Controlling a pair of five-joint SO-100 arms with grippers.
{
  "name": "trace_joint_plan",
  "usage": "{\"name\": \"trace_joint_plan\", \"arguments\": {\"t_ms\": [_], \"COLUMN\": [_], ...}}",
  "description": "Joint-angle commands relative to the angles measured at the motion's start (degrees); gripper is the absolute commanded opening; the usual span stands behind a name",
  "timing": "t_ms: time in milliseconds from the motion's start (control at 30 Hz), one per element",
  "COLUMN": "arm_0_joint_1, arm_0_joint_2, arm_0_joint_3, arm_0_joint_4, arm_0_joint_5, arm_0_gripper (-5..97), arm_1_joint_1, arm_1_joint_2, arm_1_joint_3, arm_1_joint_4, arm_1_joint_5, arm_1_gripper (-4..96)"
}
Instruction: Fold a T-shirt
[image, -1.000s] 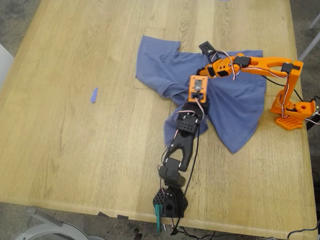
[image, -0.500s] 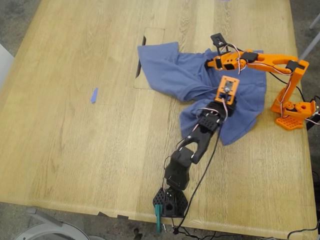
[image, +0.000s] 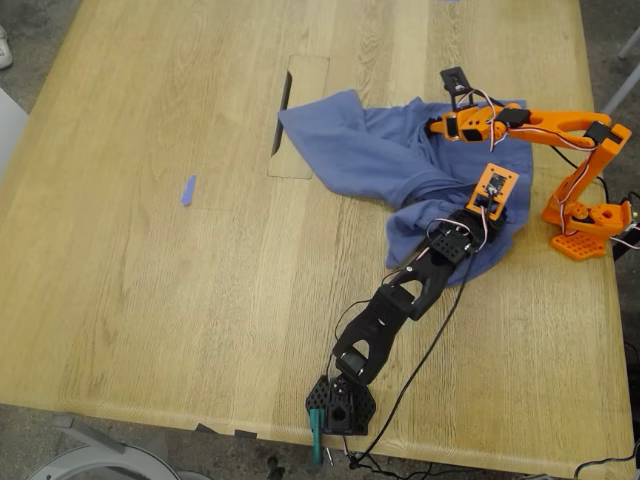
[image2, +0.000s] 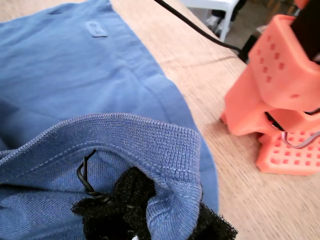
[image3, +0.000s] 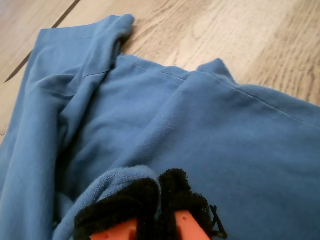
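- The slate-blue cotton T-shirt (image: 400, 165) lies bunched on the pale wooden worktop (image: 150, 270), toward the exterior view's far right; the fold is barely begun.
- My first hand (image2: 150, 220) (black arm) is closed on the ribbed collar.
- My second hand (image3: 157, 202) (orange arm, reaching low from the exterior view's right) pinches a cloth fold.
- Next, I judge: carry the held cloth on toward the exterior view's right, folding it over.

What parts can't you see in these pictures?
- The T-shirt's chest print: not visible in any view, the bunched folds hide it.
- My first gripper's fingertips: cut off by the first wrist view's edge and wrapped in the collar.
- The blue scrap: too small in the exterior view to identify.
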Motion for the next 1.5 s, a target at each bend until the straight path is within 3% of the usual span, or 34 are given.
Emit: {"name": "trace_joint_plan", "arguments": {"t_ms": [0, 200, 500, 700, 833, 1067, 1200, 1467], "arm_0_joint_1": [6.0, 8.3, 5.6, 1.8, 1.1, 1.1, -0.1, -1.1], "arm_0_joint_2": [1.9, -5.2, -26.4, -50.9, -50.5, -50.5, -53.2, -57.9], "arm_0_joint_3": [-5.8, -12.0, -39.2, -83.9, -84.9, -85.1, -85.1, -84.6], "arm_0_joint_4": [-1.8, -0.8, 8.9, 32.6, 36.5, 45.4, 43.8, 41.2], "arm_0_joint_5": [-1.1, -1.0, -1.1, -0.7, 0.2, 7.6, 16.2, 25.8], "arm_0_gripper": [0, 0, 6, 25, 43, 67, 70, 71], "arm_1_joint_1": [1.7, 1.9, 2.2, 2.5, 2.4, 2.2, 1.6, 0.8], "arm_1_joint_2": [4.5, 6.7, 11.9, 15.8, 16.3, 16.7, 17.2, 18.2], "arm_1_joint_3": [0.9, 6.4, 12.0, 16.1, 16.5, 16.8, 17.4, 18.8], "arm_1_joint_4": [-2.4, -4.5, -4.5, -3.0, -2.2, -0.9, -0.4, 0.4], "arm_1_joint_5": [0.5, 0.6, 0.7, 0.4, 0.4, 0.2, 0.2, -0.1], "arm_1_gripper": [-0.1, -0.1, -0.1, -0.1, -0.1, -0.1, -0.1, -0.1]}}
